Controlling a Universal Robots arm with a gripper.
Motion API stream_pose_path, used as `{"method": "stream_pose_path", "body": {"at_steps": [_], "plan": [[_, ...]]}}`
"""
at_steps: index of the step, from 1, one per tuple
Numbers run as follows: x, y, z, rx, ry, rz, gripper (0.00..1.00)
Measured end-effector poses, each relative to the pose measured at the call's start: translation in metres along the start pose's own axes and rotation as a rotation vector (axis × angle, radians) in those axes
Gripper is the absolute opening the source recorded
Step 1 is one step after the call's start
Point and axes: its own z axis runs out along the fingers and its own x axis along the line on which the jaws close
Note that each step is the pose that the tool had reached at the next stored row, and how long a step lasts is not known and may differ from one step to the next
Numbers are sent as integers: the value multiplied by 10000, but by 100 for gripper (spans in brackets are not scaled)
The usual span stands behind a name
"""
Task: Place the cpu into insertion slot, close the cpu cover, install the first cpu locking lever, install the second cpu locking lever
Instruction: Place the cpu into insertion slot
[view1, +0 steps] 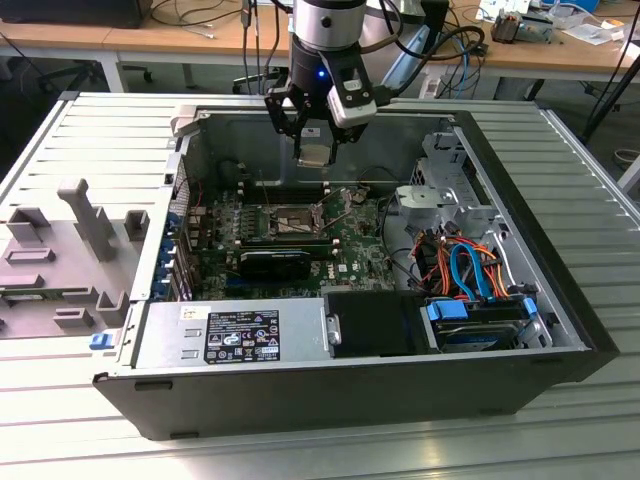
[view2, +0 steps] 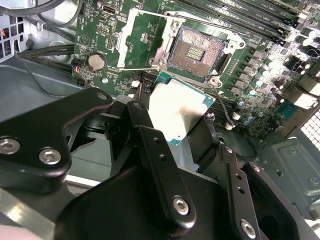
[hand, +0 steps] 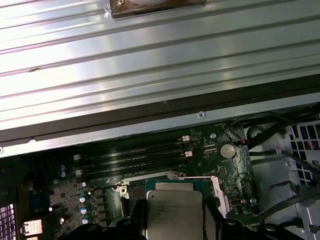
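Ribbed metal worktop (view1: 60, 130) is carrying everything, with desks and cabling behind. At the exterior view's left, grey plastic fixtures (view1: 85, 215) are sitting beside an open computer case (view1: 300, 390) that is lying on its side. Inside it, a green motherboard (view1: 350, 250) is facing up. The robot arm (view1: 325, 30) is hanging over the board with its jaws clamping the cpu (view2: 177, 107) by two opposite edges. The chip is sitting flat between them, its silver top facing the wrist and a green edge showing in both wrist views.

In the second wrist view, the cpu cover (view2: 142, 40) is standing open beside the insertion slot (view2: 197, 50), leaving its dark contact field exposed. The chip is hovering near the slot, apart from it and not yet seated.

Placing it well is probably depending on keeping the chip level, squaring its sides with the slot rim, and lowering straight down without sliding across the contacts, which are looking delicate.

At the exterior view's right, orange and blue cables (view1: 465, 265) are looping well clear of the arm.
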Motion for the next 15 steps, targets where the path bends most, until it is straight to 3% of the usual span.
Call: {"method": "stream_pose_path", "body": {"at_steps": [5,11,12,15], "plan": [[0,0,0,-3,-10,110,55],[0,0,0,3,-64,690,55],[1,0,0,47,-82,776,55],[0,0,0,306,-150,904,55]]}}
